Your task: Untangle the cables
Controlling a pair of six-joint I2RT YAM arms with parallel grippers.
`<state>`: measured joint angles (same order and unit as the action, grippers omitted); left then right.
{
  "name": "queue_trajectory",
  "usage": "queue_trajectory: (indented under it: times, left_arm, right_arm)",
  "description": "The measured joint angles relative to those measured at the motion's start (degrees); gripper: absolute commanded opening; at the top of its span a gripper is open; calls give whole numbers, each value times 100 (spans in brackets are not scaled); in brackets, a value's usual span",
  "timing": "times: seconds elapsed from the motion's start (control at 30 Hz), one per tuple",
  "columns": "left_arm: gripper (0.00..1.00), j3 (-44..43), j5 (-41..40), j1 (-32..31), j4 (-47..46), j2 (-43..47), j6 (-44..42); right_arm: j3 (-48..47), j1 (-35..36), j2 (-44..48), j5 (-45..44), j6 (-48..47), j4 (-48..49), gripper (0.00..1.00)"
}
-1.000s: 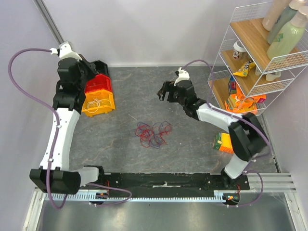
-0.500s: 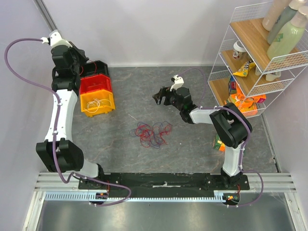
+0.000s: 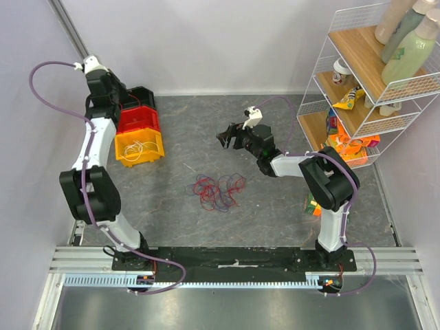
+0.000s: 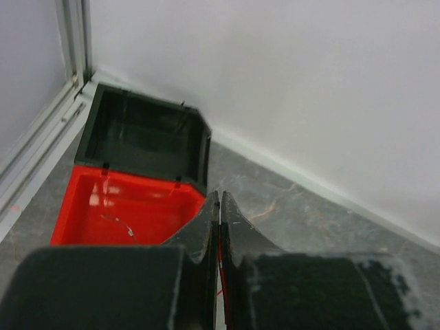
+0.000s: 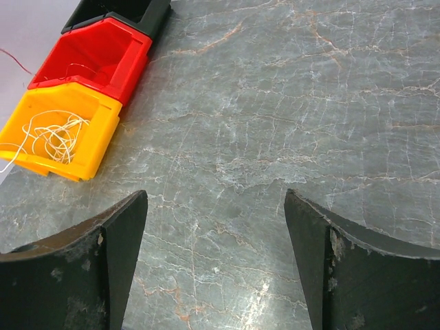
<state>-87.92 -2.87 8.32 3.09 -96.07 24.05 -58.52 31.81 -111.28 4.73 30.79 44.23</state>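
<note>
A tangle of red and purple-blue cables lies in the middle of the grey table. A white cable lies coiled in the yellow bin; it also shows in the right wrist view. My left gripper is at the far left, above the red bin. It is shut on a thin red cable strand. My right gripper hovers open and empty behind the tangle, over bare table.
Yellow, red and black bins stand in a row at the back left by the wall. A wire shelf with bottles and packets stands at the right. An orange box sits beside the right arm.
My left arm has folded back and down along the left wall, its gripper staying over the bins. My right arm drew its elbow in, and its gripper shifted slightly left.
</note>
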Motion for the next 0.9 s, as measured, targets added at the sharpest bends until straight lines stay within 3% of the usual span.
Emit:
queue_trajectory:
  times: [0.57,0.73,0.9]
  left_arm:
    - [2,26,361,280,299,-1784,404]
    - [2,94,826,372,350,-1622,612]
    - [2,400,1397,365,-369,-896,828]
  right_arm:
    - [-26,-55,-164,144,13,35,88]
    - [-92,-81,-240,208,59,39,88]
    - [-120,-81,-247,262,79,50,88]
